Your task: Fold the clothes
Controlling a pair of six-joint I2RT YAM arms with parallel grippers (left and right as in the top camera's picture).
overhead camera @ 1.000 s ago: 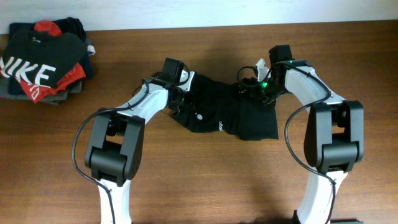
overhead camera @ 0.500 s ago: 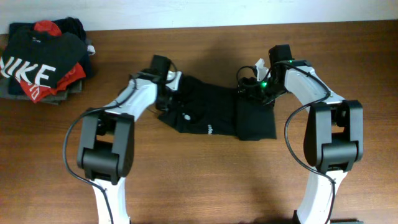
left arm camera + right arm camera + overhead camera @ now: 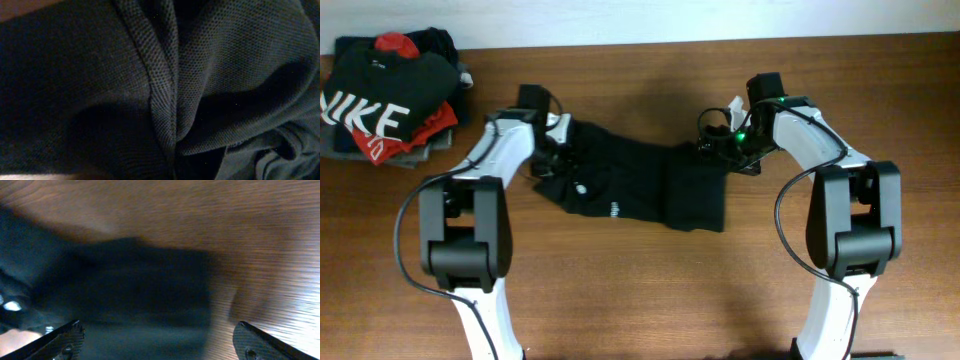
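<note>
The clothes (image 3: 640,190), a plain black T-shirt with a small white round logo (image 3: 582,187), lie crumpled across the middle of the wooden table. My left gripper (image 3: 548,152) is at the shirt's left end, shut on a bunch of its fabric. The left wrist view shows only close black knit and a seam (image 3: 160,100), and its fingers are hidden. My right gripper (image 3: 713,146) hovers over the shirt's upper right corner. In the right wrist view it (image 3: 160,340) stands wide open over dark cloth (image 3: 125,290), with nothing between its fingertips (image 3: 65,340).
A pile of folded garments (image 3: 390,100), topped by a black shirt with large white NIKE letters, sits at the back left corner. Bare wooden table (image 3: 640,300) lies in front of the shirt and to the right of it.
My left gripper has moved left and dragged the T-shirt with it, stretching it out. My right gripper opened wider and stayed almost in place, with the cloth sliding away under it.
</note>
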